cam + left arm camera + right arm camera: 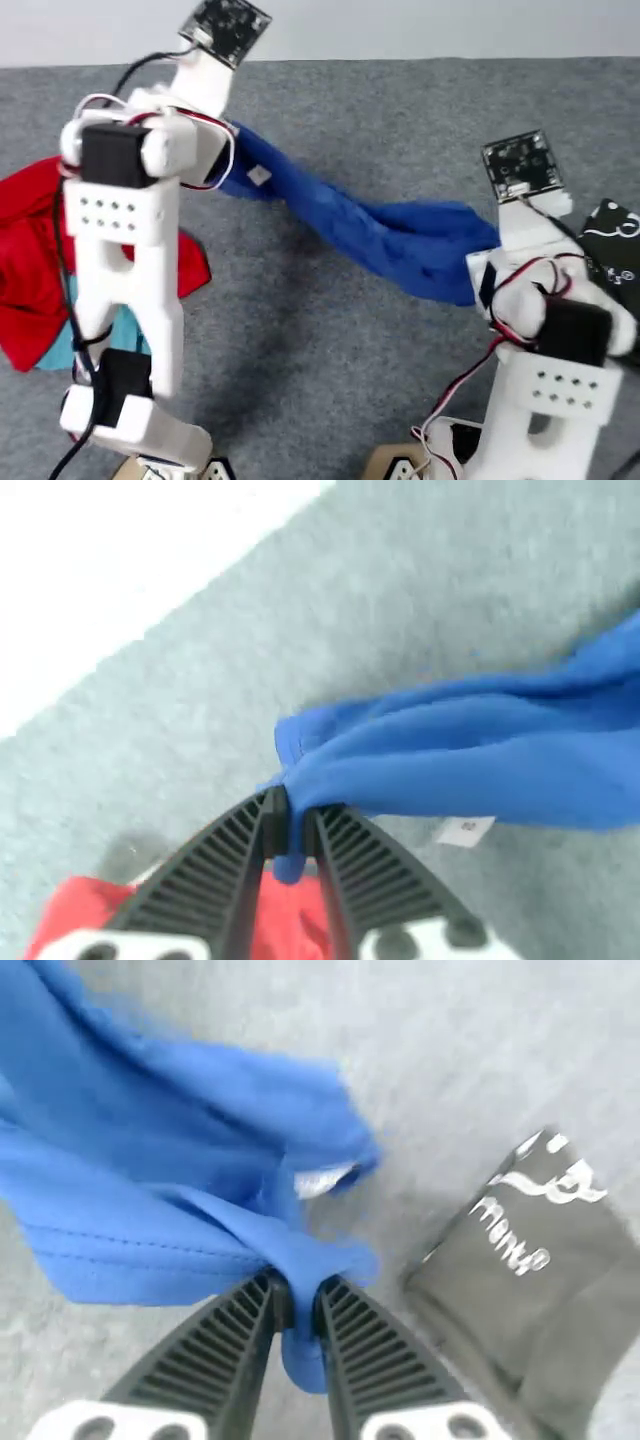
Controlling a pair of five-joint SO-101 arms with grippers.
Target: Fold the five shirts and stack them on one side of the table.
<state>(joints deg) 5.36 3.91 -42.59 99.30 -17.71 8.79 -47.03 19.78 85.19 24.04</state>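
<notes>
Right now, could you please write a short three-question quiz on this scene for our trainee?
1. True or false: the blue shirt is neatly folded.
2. Which shirt lies beside the right end effector? A red, B black, C teal.
3. What is the left end effector gripping?
Key: 1 false, it is bunched and stretched between both end effectors. 2 B, the black shirt. 3 One end of the blue shirt.

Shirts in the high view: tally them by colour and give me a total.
blue shirt: 1
red shirt: 1
teal shirt, mostly hidden under the red one: 1
black shirt, at the table's edge: 1
Total: 4 shirts in view
</notes>
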